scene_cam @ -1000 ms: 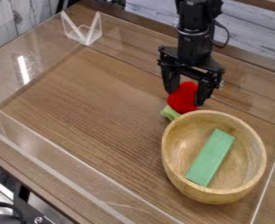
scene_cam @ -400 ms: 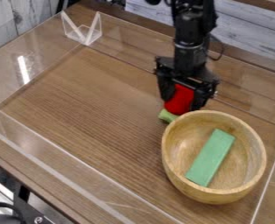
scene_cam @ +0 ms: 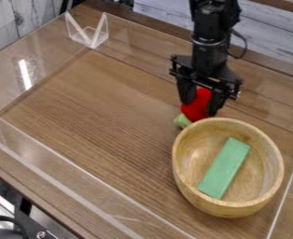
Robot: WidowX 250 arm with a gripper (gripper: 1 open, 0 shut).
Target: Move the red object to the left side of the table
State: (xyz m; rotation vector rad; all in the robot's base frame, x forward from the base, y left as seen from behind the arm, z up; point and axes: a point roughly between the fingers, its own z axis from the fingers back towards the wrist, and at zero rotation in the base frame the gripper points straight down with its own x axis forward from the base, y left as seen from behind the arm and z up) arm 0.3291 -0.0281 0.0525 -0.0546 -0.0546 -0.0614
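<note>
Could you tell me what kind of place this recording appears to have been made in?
Most likely a robot test bench in a lab, not a home. A wooden table is fenced by low clear plastic walls, a black robot arm stands over it, and the only items are toys: a red object, a green block and a bowl.

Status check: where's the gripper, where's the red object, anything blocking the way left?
Gripper down over red object, fingers either side, grip unconfirmed. Red object on table, beside wooden bowl. Leftward path looks open.
</note>
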